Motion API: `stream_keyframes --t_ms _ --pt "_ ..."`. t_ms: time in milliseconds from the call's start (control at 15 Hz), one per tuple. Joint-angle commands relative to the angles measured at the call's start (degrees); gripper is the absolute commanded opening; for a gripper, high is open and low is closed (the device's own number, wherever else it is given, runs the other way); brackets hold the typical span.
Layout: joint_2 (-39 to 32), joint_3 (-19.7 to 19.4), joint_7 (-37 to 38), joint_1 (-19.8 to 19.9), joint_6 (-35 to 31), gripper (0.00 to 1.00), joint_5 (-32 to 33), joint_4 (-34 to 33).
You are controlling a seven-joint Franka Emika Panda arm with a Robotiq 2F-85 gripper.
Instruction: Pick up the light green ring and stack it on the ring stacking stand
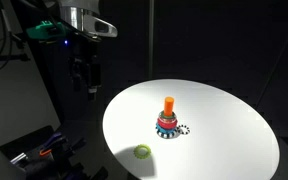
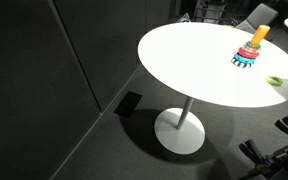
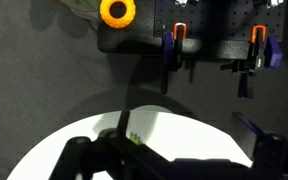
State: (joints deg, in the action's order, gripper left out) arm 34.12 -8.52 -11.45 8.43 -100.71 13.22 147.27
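Note:
The light green ring (image 1: pixel 142 152) lies flat on the round white table (image 1: pixel 224 115), near its front edge; it also shows in an exterior view (image 2: pixel 274 80). The ring stacking stand (image 1: pixel 168 121) has an upright orange peg above red and teal rings and stands near the table's middle in both exterior views (image 2: pixel 251 48). My gripper (image 1: pixel 84 76) hangs high beside the table's edge, well away from ring and stand. In the wrist view its dark fingers (image 3: pixel 174 165) are spread wide and empty. A small green speck (image 3: pixel 134 137) shows on the table there.
A black-and-white patterned ring (image 1: pixel 182 129) lies beside the stand's base. A flat pegboard worktop with orange-handled clamps (image 3: pixel 172 45) and an orange roll (image 3: pixel 117 11) is beside the table. Dark equipment (image 1: pixel 39 145) sits on the floor by the table.

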Motion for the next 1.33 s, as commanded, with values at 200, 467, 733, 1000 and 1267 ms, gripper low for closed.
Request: stream_keyframes --t_ms 200,467,733,1000,1267 --pt "0.02 -0.37 0.20 -0.45 0.13 1.00 0.17 -0.07" --pt "-1.52 -0.13 2.11 -0.13 -1.40 1.00 0.28 -0.37" --pt "-3.86 -0.39 4.03 0.15 -5.32 1.00 -0.21 -0.75" --pt "-7.61 -1.01 6.29 1.21 -10.85 1.00 0.05 -0.85" --pt "-13.13 -2.49 7.42 2.58 -15.83 1.00 -0.73 -1.88"
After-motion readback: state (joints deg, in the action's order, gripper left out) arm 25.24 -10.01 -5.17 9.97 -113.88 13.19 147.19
